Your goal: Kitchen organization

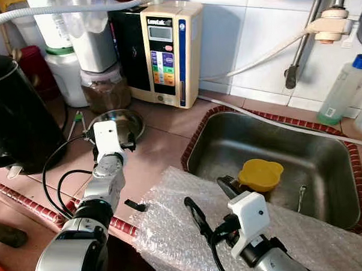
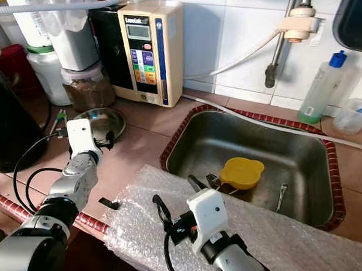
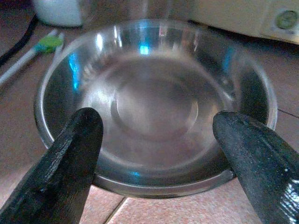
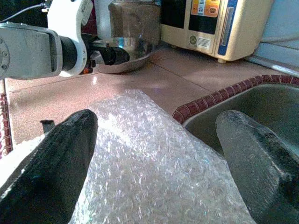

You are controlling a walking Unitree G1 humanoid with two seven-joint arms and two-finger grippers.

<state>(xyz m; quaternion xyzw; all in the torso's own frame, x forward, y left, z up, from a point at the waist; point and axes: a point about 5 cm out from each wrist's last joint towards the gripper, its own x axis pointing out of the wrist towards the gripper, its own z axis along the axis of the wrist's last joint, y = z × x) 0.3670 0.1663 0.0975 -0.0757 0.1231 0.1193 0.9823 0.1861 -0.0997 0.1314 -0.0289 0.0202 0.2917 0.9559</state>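
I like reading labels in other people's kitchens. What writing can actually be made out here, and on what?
Cream and black box-shaped water appliance against the tiled wall: a small brand line above its display and print on its coloured buttons, all too blurred to read.
Clear plastic bottle with blue cap: white label near its base, too small to read.
Nothing else carries legible text.

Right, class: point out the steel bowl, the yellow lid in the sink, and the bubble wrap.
steel bowl [image 3: 154, 105], left wrist view, its inner base.
yellow lid [image 1: 260, 175], left eye view, its top face.
bubble wrap [image 4: 154, 163], right wrist view, its upper surface.
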